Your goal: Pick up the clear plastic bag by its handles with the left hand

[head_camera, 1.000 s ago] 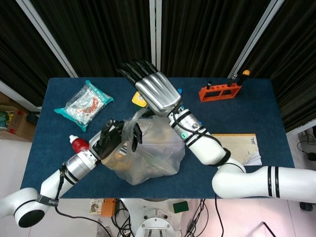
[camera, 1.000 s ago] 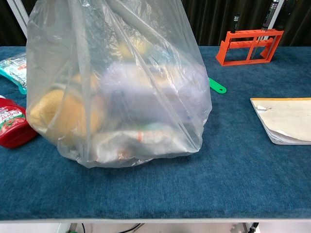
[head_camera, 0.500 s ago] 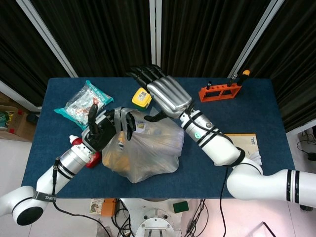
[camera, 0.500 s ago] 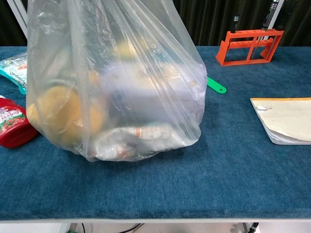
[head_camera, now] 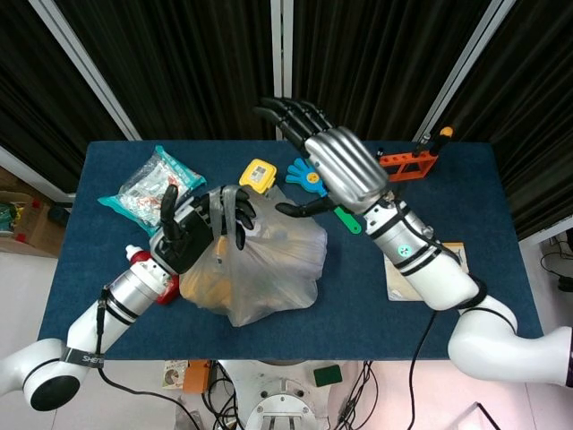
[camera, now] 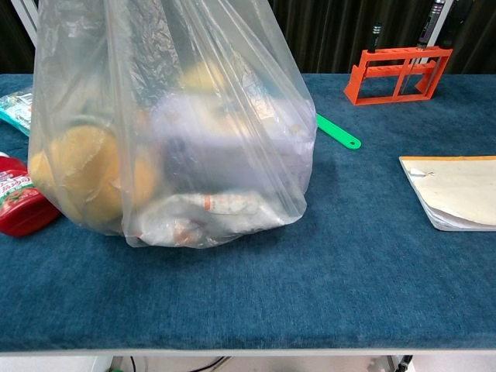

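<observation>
Gripping the handles: the left hand [head_camera: 192,233], fingers curled on the bunched top of the clear plastic bag [head_camera: 255,273], holds it beside the red ketchup bottle [camera: 19,203]. The chest view shows the film pulled taut upward, but the bag's base appears to rest on the blue cloth table [camera: 372,279], so the lift is judged barely begun. The right hand [head_camera: 336,166] hangs above the bag's far side, fingers spread, holding nothing.

Next move, as judged: raise the left hand straight up, keeping the handles pinched, until the base clears the table; the load inside looks bulky, so slip is the risk.

Writing: the bottle label is partly cut off, unreadable. A strap on the left arm reads "SHE…". Nothing else legible
</observation>
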### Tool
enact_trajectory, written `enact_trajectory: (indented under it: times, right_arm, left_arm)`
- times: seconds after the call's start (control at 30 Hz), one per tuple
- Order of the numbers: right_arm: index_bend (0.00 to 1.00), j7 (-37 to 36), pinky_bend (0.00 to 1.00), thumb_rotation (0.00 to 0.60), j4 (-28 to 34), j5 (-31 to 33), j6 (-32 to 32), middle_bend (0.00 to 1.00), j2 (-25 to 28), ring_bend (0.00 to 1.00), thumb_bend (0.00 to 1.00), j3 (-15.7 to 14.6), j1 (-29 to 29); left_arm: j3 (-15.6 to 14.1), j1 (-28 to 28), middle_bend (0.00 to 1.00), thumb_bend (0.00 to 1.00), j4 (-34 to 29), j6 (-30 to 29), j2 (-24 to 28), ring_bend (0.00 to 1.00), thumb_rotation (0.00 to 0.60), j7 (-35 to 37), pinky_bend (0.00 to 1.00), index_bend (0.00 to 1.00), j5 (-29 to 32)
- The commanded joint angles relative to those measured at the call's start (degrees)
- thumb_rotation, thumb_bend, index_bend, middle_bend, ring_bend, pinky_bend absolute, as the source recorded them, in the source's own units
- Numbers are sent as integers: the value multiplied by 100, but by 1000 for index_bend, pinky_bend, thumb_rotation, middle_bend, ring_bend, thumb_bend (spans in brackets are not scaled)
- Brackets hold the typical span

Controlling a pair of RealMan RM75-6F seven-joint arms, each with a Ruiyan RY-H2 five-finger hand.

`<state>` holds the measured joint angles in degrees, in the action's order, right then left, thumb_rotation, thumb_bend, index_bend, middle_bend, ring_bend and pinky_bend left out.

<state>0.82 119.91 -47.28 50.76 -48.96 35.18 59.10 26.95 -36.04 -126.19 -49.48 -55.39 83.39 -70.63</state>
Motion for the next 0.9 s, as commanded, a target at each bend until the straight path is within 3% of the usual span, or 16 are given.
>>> enact_trajectory:
  times: [0.03,0.2,0.5,0.7,0.9]
  right_arm:
    - [0,-256,0,600,82,-263,113,0,202,0,101,25,-273]
    - [0,-579,0,600,157,-678,353,0,389,0,101,34,-631]
    - [0,-1255,0,600,348,-1277,819,0,786,0,101,186,-1224]
    - [0,-1820,0,600,480,-1673,1059,0,1086,0,101,259,-1634]
    - [0,-2186,0,600,453,-2103,1197,0,1264,0,101,139,-1973]
  left_arm:
    - [46,-48,389,31,-80,14,-19,405,103,-132,574,302,56]
    - [99,-140,349,31,-243,27,-18,360,97,-541,509,289,184]
    - [389,-330,348,34,-581,-123,118,356,91,-1327,490,291,645]
    - [747,-533,349,34,-667,-169,320,356,95,-1707,492,291,1274]
    - [1259,-763,349,34,-649,-245,617,356,95,-1979,492,292,1976]
